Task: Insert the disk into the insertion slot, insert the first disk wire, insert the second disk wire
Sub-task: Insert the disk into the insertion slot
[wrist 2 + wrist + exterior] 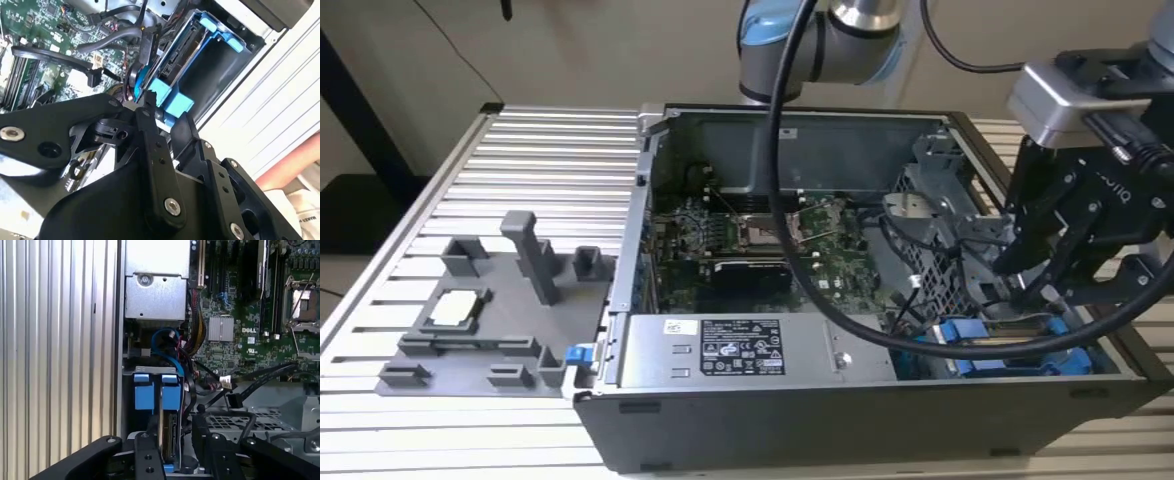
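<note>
The disk [169, 436] stands on edge in its blue carrier [172, 100] inside the insertion slot [963, 362], at the case's front corner on the exterior view's right. My gripper [176, 431] hangs right over its near end, open. Its black fingers [148, 456] straddle the disk, one close against it and the other with a dark gap. In the second wrist view the gripper [167, 112] sits at the carrier's blue end. Two loose black cables end in a dark plug [234, 400] and a white plug [226, 382] beside the bay. A blue cable [165, 340] loops behind it.
The open case holds a green motherboard [747, 240], a grey power supply box [734, 350] and a perforated metal cage [934, 265] next to the bay. A grey fixture [480, 320] lies on the ribbed metal table [520, 160] at the exterior view's left.
</note>
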